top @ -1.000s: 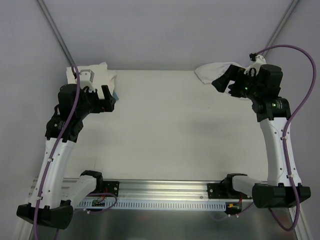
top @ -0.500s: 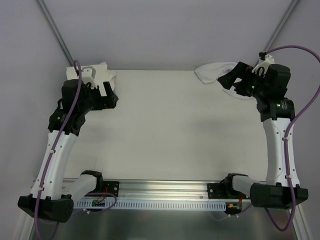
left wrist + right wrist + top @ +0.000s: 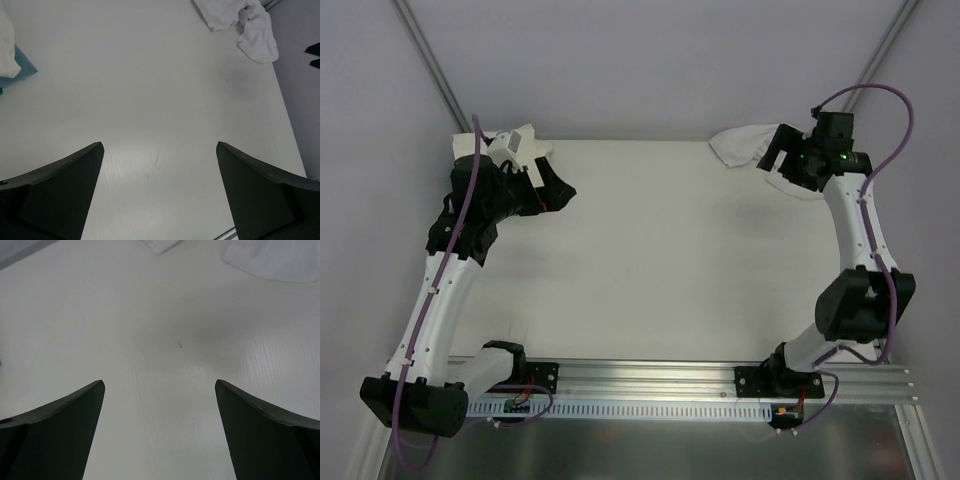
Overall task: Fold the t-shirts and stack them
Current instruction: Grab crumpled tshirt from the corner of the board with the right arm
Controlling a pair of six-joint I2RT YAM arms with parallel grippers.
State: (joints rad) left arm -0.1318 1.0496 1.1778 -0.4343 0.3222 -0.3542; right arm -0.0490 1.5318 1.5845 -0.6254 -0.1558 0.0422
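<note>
My right tool (image 3: 772,158) gapes wide and empty just beside the crumpled t-shirt (image 3: 738,146) at the desk's (image 3: 650,260) far right corner. My left tool (image 3: 556,188), equally wide and empty, hangs near a second t-shirt (image 3: 6,42) at the far left corner.

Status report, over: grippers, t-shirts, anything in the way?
Left gripper open, empty. Right gripper open, empty. Far-right t-shirt crumpled; far-left t-shirt partly hidden. Teal item at far-left t-shirt's edge.

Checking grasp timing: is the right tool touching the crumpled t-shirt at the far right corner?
Apart. The right wrist view shows the right tool open over bare table, the t-shirt lying well ahead of it.
</note>
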